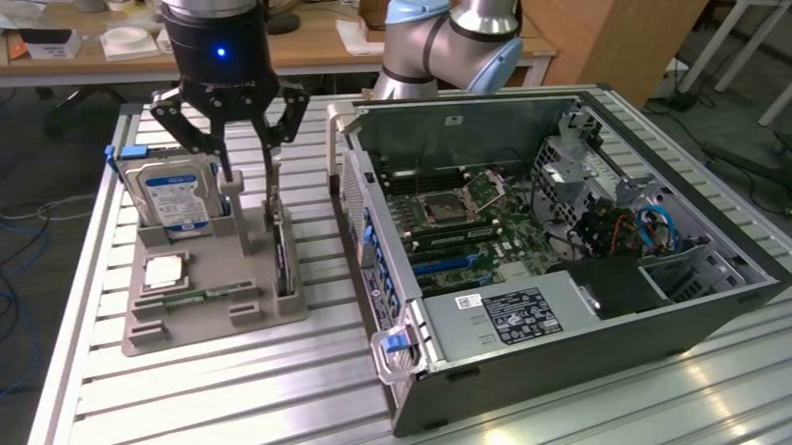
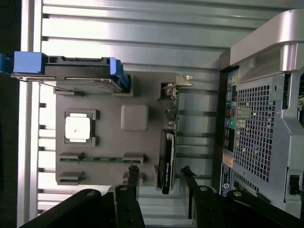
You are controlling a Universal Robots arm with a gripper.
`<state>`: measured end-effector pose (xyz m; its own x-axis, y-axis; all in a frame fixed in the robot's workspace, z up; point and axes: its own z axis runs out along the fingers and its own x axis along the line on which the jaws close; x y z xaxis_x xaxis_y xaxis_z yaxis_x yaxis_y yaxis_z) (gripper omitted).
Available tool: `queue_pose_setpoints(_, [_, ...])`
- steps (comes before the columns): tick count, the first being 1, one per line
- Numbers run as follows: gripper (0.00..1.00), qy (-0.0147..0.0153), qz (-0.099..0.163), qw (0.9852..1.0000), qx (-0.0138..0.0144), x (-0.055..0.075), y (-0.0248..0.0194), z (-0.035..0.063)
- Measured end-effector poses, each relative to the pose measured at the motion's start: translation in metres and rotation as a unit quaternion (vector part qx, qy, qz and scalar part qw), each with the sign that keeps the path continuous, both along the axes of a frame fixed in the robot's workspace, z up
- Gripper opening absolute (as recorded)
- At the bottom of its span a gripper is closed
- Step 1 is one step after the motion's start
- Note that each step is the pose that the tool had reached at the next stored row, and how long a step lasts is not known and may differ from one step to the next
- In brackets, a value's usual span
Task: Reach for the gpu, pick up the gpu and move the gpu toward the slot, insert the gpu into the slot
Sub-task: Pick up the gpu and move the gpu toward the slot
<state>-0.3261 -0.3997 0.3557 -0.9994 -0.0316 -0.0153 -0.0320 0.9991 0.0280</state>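
The gpu (image 1: 282,261) stands on its edge in the grey parts holder (image 1: 210,323), on the side nearest the computer case. In the wrist view the gpu (image 2: 166,159) is a thin dark card with its grey metal bracket at the far end. My gripper (image 1: 251,209) hangs open just above it, and the fingers of the gripper (image 2: 159,175) stand on either side of the card's near end without touching it. The blue slot (image 1: 446,264) lies on the motherboard inside the open computer case (image 1: 557,320).
The holder also carries a silver hard drive with blue rails (image 1: 173,190), a processor chip (image 1: 165,272) and a green memory stick (image 1: 204,298). The case wall (image 2: 266,118) stands close beside the holder. Everything rests on a slatted aluminium table (image 1: 248,389).
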Motion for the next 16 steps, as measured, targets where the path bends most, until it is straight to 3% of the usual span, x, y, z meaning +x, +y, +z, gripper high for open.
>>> queue_pose_setpoints(16, [0.47,0.0000,0.000,1.0000,0.0000,0.015,-0.0027,-0.0238])
